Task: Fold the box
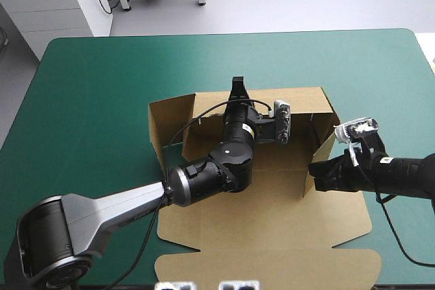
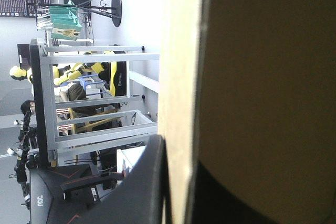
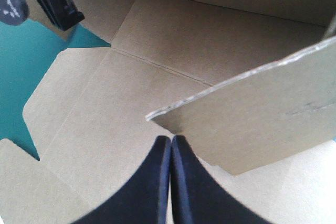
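Brown cardboard box (image 1: 272, 222) sits mid-table on the teal-green table (image 1: 95, 79). It is half-formed: far wall (image 1: 299, 103), left side wall (image 1: 158, 127) and right side wall (image 1: 325, 147) are raised, and the lid panel (image 1: 272, 263) lies flat toward the near edge.

Left pincer (image 1: 238, 87) reaches in over the box floor and clamps the top edge of the far wall. The left wrist view shows the board sheet sandwiched between its black fingers (image 2: 149, 182).

Right pincer (image 3: 170, 141) is closed and empty, its fingers meeting in one point. Its tip is at the near end of the right side wall, just under that wall's slanted edge. Cannot tell if it touches.

Step in hand, by my read: squaring the right side wall and tucking it in against the far wall.

To do it well:
- The left grip should act as the anchor, holding the far wall upright and not pulling it outward.
- The right tip should press on the wall's face, low near the crease, so it hinges on the score line rather than buckling mid-panel.
- Push slowly and straight toward the box's inside.

Risks: the pointed tip skids off the board edge, the wall springs back, or the whole box slides on the cover if the left grip loosens.
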`<state>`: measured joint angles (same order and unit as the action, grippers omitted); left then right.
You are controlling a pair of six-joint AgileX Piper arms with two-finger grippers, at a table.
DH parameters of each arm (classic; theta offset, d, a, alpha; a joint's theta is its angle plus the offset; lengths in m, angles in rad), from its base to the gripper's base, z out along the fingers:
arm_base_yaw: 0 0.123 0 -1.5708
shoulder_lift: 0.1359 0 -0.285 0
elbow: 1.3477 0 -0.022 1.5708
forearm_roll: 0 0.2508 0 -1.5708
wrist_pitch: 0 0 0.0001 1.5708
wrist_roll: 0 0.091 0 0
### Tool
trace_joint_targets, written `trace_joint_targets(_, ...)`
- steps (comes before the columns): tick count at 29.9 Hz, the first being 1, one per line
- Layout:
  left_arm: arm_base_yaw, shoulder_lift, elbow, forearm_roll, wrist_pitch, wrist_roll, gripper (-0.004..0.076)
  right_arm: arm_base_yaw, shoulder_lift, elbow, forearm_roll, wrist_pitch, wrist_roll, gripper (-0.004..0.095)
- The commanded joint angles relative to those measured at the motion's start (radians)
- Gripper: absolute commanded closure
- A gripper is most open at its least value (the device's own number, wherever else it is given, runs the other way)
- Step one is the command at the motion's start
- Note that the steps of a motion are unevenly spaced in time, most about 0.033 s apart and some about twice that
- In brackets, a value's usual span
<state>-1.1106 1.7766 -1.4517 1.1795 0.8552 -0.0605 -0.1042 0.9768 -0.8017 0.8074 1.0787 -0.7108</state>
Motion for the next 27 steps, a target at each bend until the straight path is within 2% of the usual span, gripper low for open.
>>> trace_joint_targets(1,-0.010,-0.041,-0.025,0.019,-0.029,-0.012,0.0732,-0.002,-0.057,-0.028,-0.026,-0.038,0.092,0.0920)
trace_joint_targets(6,-0.010,-0.041,-0.025,0.019,-0.029,-0.012,0.0732,-0.002,-0.098,-0.034,-0.058,-0.047,0.123,0.0921)
trace_joint_targets(9,-0.010,-0.041,-0.025,0.019,-0.029,-0.012,0.0732,-0.002,-0.115,-0.083,-0.078,-0.090,0.159,0.0921)
trace_joint_targets(14,-0.010,-0.041,-0.025,0.019,-0.029,-0.012,0.0732,-0.002,-0.094,-0.252,-0.224,-0.154,0.290,0.0922)
trace_joint_targets(19,-0.010,-0.041,-0.025,0.017,-0.033,-0.012,0.0732,-0.002,0.007,-0.411,-0.297,-0.173,0.334,0.0922)
trace_joint_targets(27,-0.010,-0.038,-0.025,0.016,-0.032,-0.012,0.0732,-0.002,0.256,-0.541,-0.302,-0.213,0.332,0.0922)
